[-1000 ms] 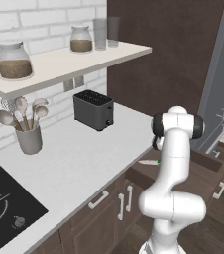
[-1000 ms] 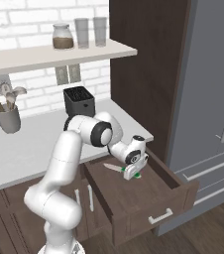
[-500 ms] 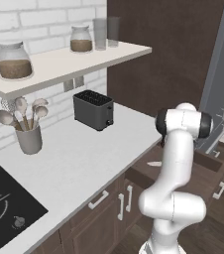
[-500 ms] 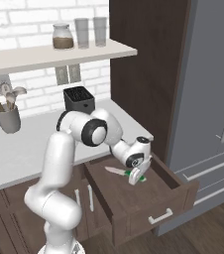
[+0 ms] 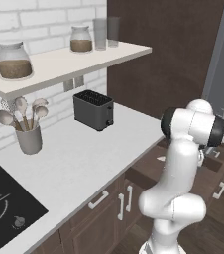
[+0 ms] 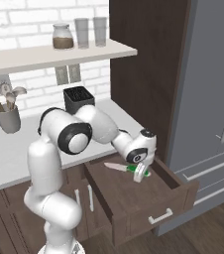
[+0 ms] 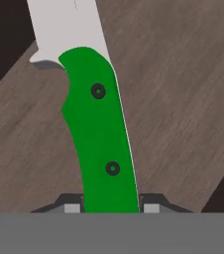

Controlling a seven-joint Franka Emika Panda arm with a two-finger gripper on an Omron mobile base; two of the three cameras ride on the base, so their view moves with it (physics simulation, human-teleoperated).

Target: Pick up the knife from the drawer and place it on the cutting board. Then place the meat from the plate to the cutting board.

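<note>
Since the earlier pictures, the arm's elbow has been drawn back from the open drawer (image 6: 134,193) and the gripper (image 6: 140,171) has been carried a little further over the drawer's inside, with the knife (image 6: 125,167) carried along. In the right base view the gripper is seen just above the drawer floor, and the knife's green handle is lodged at its tips while the pale blade juts out sideways toward the cabinet. In the hand view the handle (image 7: 101,139) is clamped between the two narrowly set fingers (image 7: 72,208), which are pressed against its narrow edges near the butt. The grip is judged to be taken there so that the blade is left free and level for laying down. The knife appears to be lifted clear of the wood, though contact cannot be ruled out. The knife's placing and the meat's transfer are not yet done.
</note>
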